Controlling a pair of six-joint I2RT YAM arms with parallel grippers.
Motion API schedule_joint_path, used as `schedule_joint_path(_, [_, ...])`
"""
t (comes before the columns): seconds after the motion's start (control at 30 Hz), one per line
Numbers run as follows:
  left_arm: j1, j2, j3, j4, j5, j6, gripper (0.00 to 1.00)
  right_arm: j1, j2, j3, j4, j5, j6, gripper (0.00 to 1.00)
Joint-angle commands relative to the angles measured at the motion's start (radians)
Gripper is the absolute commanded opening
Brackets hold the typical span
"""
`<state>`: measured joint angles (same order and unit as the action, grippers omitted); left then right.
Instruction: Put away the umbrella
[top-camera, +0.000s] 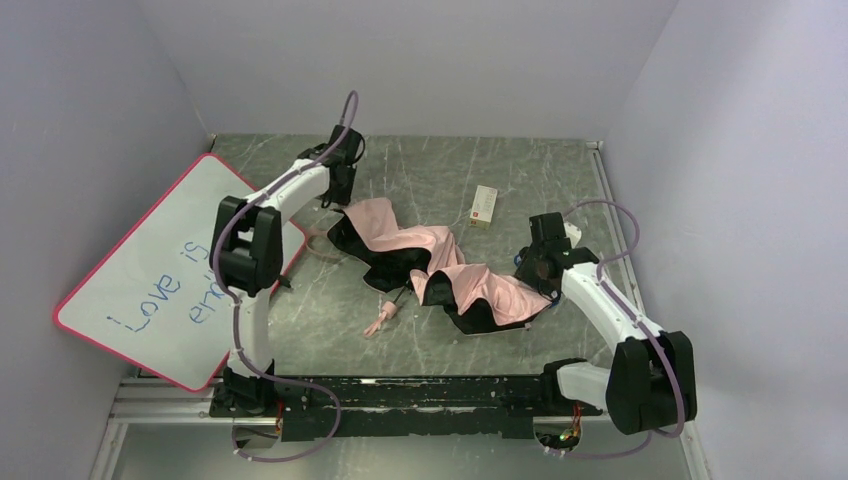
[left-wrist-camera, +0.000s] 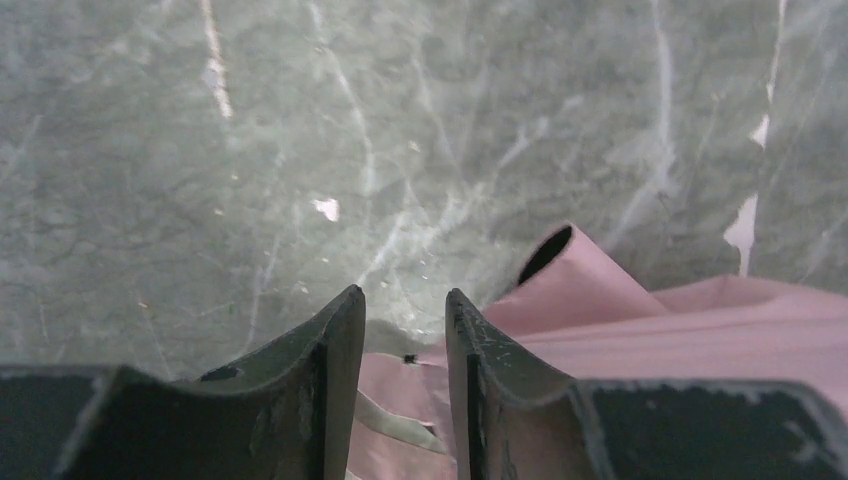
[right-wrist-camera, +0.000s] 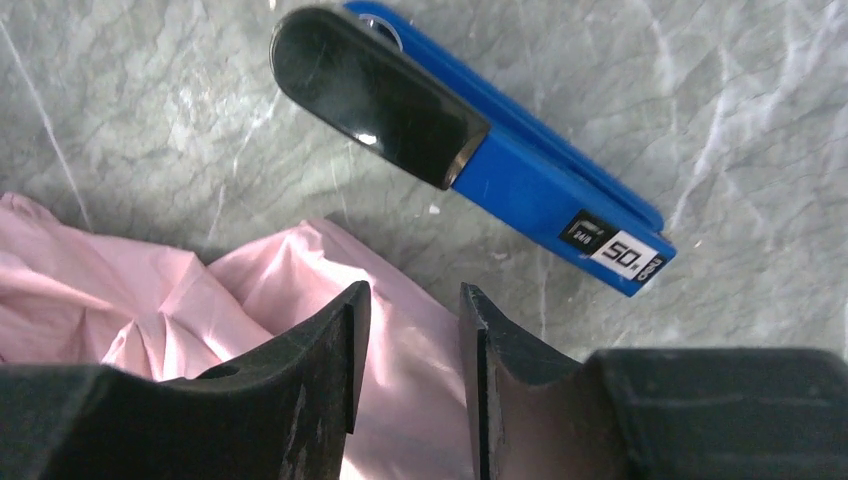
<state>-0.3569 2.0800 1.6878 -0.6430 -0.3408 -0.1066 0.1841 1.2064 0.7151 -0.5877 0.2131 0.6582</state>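
Fabric of the compact umbrella (top-camera: 440, 262), pale pink on its outer face and black on the inner, lies crumpled and half collapsed on the grey-green marbled table (top-camera: 450, 165), stretched between the two grippers. The left gripper (left-wrist-camera: 405, 300) is down at one end of the canopy with its two dark fingers (left-wrist-camera: 320, 370) a narrow gap apart. Pink cloth shows in that gap and spreads away to one side of the fingers, where a fold stands up with a dark opening just ahead of one fingertip. Whether the fingers actually pinch the cloth cannot be told. The right gripper (right-wrist-camera: 413, 295) is down at the opposite end, its fingers likewise a narrow gap apart. Pink cloth fills the space between them and bunches up beside one finger, and here too it cannot be told whether the cloth is gripped or only lies under the fingers. Just ahead of the right gripper's fingertips a blue stapler with a glossy black top (right-wrist-camera: 520, 170) lies on bare table, close to the cloth's edge. The umbrella's stubby pink handle (top-camera: 385, 318) rests on the table between the grippers, on the side toward the arm bases and apart from both. A thin pink strap loop (top-camera: 320, 243) lies near the left gripper. A small white box (top-camera: 484, 206) sits beyond the canopy, between the grippers, and a pink-framed whiteboard with blue writing (top-camera: 150, 270) lies on the outer side of the left arm.
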Motion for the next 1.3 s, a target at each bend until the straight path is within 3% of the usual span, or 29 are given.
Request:
schedule_joint_path(0.0, [-0.082, 0.016, -0.031, -0.002, -0.01, 0.036, 0.4, -0.006, -0.029, -0.039, -0.001, -0.082, 0.017, 0.41])
schedule_joint_path(0.4, [-0.186, 0.056, -0.12, -0.044, -0.012, 0.025, 0.38, 0.027, -0.021, -0.123, 0.054, -0.176, 0.062, 0.41])
schedule_joint_path(0.73, [-0.343, 0.032, -0.225, -0.003, 0.064, -0.002, 0.35, 0.158, 0.076, -0.156, 0.197, -0.257, 0.158, 0.4])
schedule_joint_path(1.03, [-0.405, -0.059, -0.295, 0.085, 0.236, -0.041, 0.32, 0.318, 0.17, -0.108, 0.418, -0.377, 0.319, 0.39])
schedule_joint_path(1.27, [-0.47, -0.142, -0.36, 0.183, 0.4, -0.061, 0.3, 0.354, 0.228, -0.085, 0.556, -0.367, 0.442, 0.39])
